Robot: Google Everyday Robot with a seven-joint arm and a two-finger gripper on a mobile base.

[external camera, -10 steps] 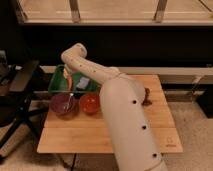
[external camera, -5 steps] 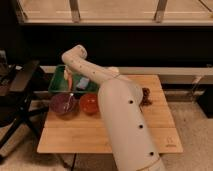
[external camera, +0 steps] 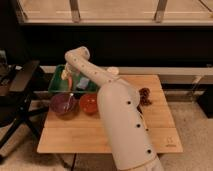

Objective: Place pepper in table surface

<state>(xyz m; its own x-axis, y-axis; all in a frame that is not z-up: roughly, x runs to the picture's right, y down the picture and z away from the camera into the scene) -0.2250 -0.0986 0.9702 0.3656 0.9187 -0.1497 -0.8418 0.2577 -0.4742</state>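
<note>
Gripper (external camera: 70,83) low over green tray (external camera: 54,83), jaws spread. Pepper (external camera: 72,78) near fingertips: orange sliver, long axis near upright; contact unclear, probably not pinched. Bare table surface (external camera: 70,135) lies toward camera, beyond purple bowl (external camera: 63,104) and orange-red bowl (external camera: 90,103).

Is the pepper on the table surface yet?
No: the pepper is in the green tray, off the table surface.

Cream-white gripper (external camera: 72,73) over green tray (external camera: 55,80), orange-red pepper (external camera: 72,77), purple bowl (external camera: 63,104), orange-red bowl (external camera: 90,103), light-wood slatted table surface (external camera: 82,136)
</note>
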